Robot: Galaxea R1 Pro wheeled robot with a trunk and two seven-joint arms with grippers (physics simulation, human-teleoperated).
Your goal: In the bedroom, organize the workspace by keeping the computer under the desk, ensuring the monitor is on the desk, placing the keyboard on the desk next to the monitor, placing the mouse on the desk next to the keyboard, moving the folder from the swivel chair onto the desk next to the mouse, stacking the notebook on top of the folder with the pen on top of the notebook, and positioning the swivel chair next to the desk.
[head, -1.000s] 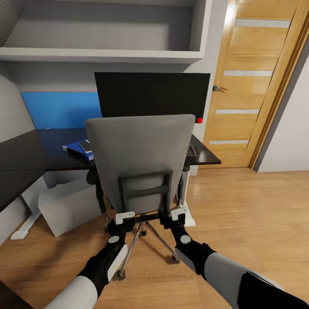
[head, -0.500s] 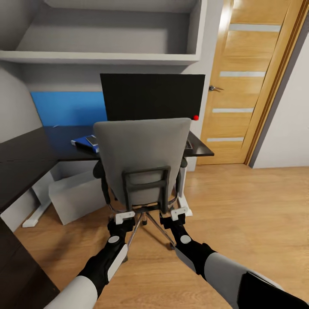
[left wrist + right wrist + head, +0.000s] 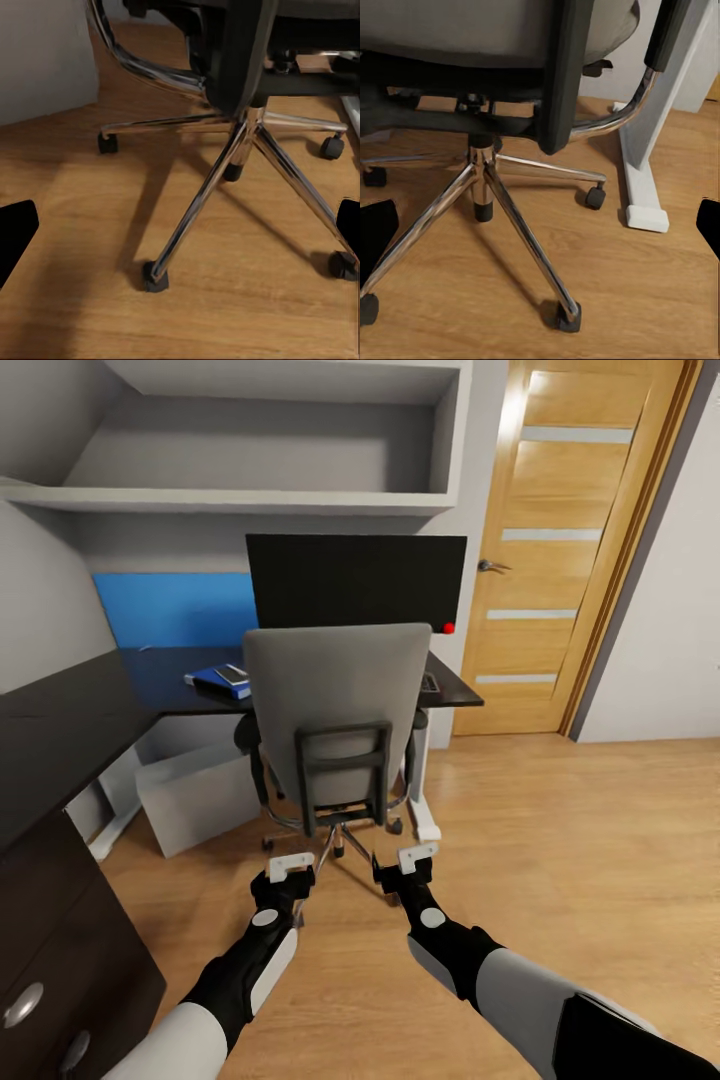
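Since the earlier frames the view has drawn back: the swivel chair (image 3: 338, 720) shows smaller and farther up the picture, and both claws, which sat right at its back frame, now hang short of it over the wooden floor (image 3: 560, 830). That reads as the base backing off, not the chair rolling.

Left claw (image 3: 291, 866) and right claw (image 3: 417, 855) are both apart and hold nothing; the wrist views show the chrome star base (image 3: 232, 161) between their spread dark tips.

Most of the job looks finished. At the table (image 3: 60, 720), the chair is tucked against the front edge, facing the monitor (image 3: 355, 580) that stands toward the back edge. The computer (image 3: 200, 795) lies on the floor beneath the table top. A sliver of the keyboard (image 3: 430, 683) shows at the chair's right side, near the table's right end. Left of the chair, the blue folder (image 3: 212, 680) lies on the table with the grey notebook (image 3: 232, 673) on it.

Mouse and pen cannot be made out, so those two placements remain unconfirmed. Otherwise, I judge little is left beyond checking them.
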